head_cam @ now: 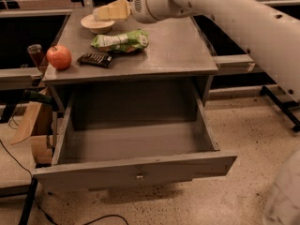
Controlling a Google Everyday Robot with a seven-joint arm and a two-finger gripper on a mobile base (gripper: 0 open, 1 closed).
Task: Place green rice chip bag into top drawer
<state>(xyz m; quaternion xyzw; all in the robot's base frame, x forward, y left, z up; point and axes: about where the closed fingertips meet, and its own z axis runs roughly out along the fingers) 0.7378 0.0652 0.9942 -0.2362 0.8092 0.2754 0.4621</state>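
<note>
The green rice chip bag (121,41) lies crinkled on the grey table top, left of centre, with its white label patch facing up. The top drawer (136,172) is pulled wide open below the table and its inside is bare. My gripper (108,11) reaches in from the right on the white arm. It hovers above the back of the table, over the white bowl (97,24) and just behind the bag.
A red apple (59,57) sits at the table's left edge, with a small dark ridged bar (95,59) beside it. A cardboard box (33,125) and cables lie on the floor at the left. Dark desks flank the table.
</note>
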